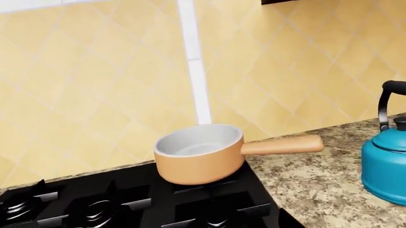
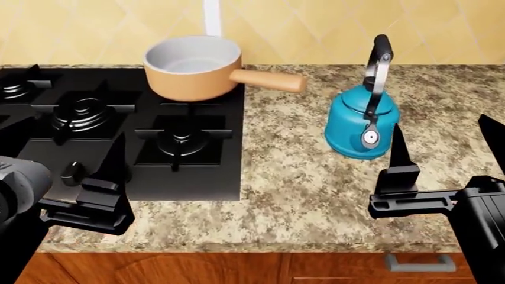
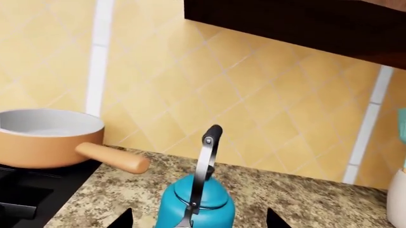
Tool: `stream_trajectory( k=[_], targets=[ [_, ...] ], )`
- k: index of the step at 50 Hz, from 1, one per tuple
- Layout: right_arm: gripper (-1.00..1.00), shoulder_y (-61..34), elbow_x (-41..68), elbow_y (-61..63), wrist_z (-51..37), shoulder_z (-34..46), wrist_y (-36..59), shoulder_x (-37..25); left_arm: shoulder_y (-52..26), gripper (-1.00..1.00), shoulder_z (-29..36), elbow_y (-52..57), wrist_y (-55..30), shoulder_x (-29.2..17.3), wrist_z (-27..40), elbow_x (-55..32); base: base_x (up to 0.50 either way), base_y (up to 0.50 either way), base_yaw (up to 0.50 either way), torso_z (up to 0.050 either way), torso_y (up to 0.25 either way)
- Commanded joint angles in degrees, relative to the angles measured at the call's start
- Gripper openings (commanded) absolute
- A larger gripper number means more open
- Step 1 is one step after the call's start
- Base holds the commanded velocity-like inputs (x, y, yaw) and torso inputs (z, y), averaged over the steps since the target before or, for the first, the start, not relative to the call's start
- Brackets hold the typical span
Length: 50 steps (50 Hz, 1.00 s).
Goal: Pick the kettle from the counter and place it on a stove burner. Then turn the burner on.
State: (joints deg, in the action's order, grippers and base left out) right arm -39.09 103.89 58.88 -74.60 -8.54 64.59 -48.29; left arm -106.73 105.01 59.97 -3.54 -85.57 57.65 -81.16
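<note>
The teal-blue kettle [image 2: 359, 127] stands upright on the granite counter [image 2: 300, 177], right of the stove, with its tall black handle up. It also shows in the right wrist view [image 3: 193, 206] and at the edge of the left wrist view [image 1: 387, 166]. My right gripper [image 2: 446, 148] is open and empty, close in front of the kettle. In the right wrist view its fingertips [image 3: 123, 219] stand wide apart either side of the kettle, not touching it. My left gripper [image 2: 67, 154] is open and empty over the stove's front edge. The medium stove burner [image 2: 183, 140] is bare.
A tan saucepan [image 2: 189, 74] with a long handle sits on the back right burner, its handle reaching over the counter toward the kettle. A larger multi-ring burner [image 2: 83, 113] and a small burner [image 2: 16, 89] lie further left. A black knob [image 2: 73, 171] sits near the stove's front. A tiled wall stands behind.
</note>
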Motion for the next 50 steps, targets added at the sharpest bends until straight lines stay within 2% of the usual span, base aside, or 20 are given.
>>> stream_trajectory(
  k=[1,4,7,10,12,26,36,43,50],
  targets=[
    [1.0,-0.04,0.34,-0.01,-0.22,-0.43,0.66,0.32,-16.16,1.0,17.3,0.02,1.82,0.83,0.69,0.3,0.23,0.0,0.0,0.0,0.0],
    [1.0,-0.61,1.0,-0.08,-0.68,-0.28,0.53,0.09,-21.89,1.0,23.98,0.02,2.94,1.33,0.99,0.73,0.23,0.0,0.0,0.0,0.0],
    [1.0,1.14,-0.67,0.14,0.76,-1.29,1.24,1.26,-27.85,1.0,33.32,0.02,5.8,2.99,2.05,2.8,0.23,0.0,0.0,0.0,0.0],
    [1.0,1.43,-0.89,0.04,1.2,-1.7,1.39,1.53,-28.09,1.0,32.88,0.02,5.56,2.84,1.92,2.34,0.23,0.0,0.0,0.0,0.005],
    [1.0,2.54,-1.89,0.32,2.01,-2.28,1.89,2.2,-28.1,1.0,35.5,0.02,6.96,3.32,2.51,4.19,0.24,0.0,0.0,0.0,0.0],
    [1.0,2.19,-1.81,-0.04,1.58,-2.75,2.42,2.4,-28.12,1.0,34.71,0.02,6.58,3.47,2.44,3.63,0.23,0.0,0.0,0.0,0.0],
    [1.0,1.93,-4.94,-0.99,-0.48,-1.63,2.74,5.81,-28.14,1.0,35.4,0.02,7.15,4.09,2.67,4.14,0.06,0.0,0.0,0.0,0.001],
    [1.0,0.13,-11.81,-5.76,-2.92,3.25,3.85,11.74,-28.13,1.0,35.54,0.02,7.01,3.81,2.66,4.32,0.0,0.0,0.0,0.0,0.0],
    [1.0,-8.37,-5.3,-12.97,-9.27,8.32,2.73,13.54,-28.14,1.0,38.05,0.02,8.02,4.07,3.28,5.88,0.0,0.0,0.0,0.0,0.0]
  ],
)
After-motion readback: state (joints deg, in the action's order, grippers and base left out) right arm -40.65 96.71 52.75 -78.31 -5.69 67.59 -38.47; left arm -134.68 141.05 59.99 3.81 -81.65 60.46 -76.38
